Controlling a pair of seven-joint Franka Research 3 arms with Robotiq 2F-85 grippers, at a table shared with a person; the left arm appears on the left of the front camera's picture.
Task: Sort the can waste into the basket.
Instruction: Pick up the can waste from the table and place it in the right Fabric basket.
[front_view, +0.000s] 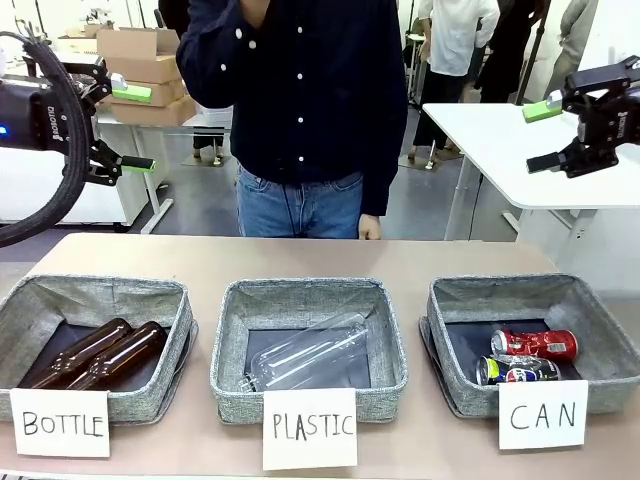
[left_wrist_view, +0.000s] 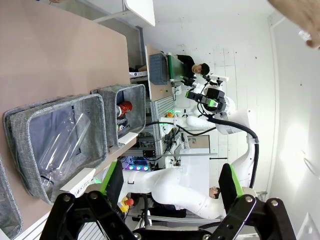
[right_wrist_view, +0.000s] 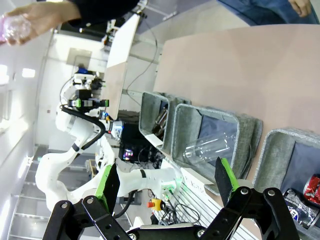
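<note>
A: Grey fabric along the near edge of the front view, three bins in a row?

B: Yes. The CAN basket (front_view: 455, 300) sits at the right, the PLASTIC basket (front_view: 232, 340) in the middle, the BOTTLE basket (front_view: 30, 300) at the left. The tan table (front_view: 300, 258) behind them lies bare up to the person (front_view: 295, 100) at the far edge.

A: And the cans?

B: The red can (front_view: 535, 344) and the blue-and-silver can (front_view: 517, 370) lie touching on the CAN basket's dark floor. The right gripper (front_view: 548, 135) hangs high above and behind that basket, well apart from it, jaws spread wide and empty. The left gripper (front_view: 133, 128) is high at the far left, also wide open, holding nothing.

A: Left wrist view?

B: The left gripper (left_wrist_view: 170, 182) frames open air. The clear plastic bottle (left_wrist_view: 62, 145) lies in the nearer bin; the red can (left_wrist_view: 125, 107) shows in the farther CAN basket (left_wrist_view: 137, 100). The right arm (left_wrist_view: 225, 120) stands beyond.

A: Right wrist view?

B: The right gripper (right_wrist_view: 167, 177) is open. The CAN basket (right_wrist_view: 275, 150) is at the lower right with the red can (right_wrist_view: 314, 186) at the frame edge. The person's hand (right_wrist_view: 35, 17) at top left holds something clear.
</note>
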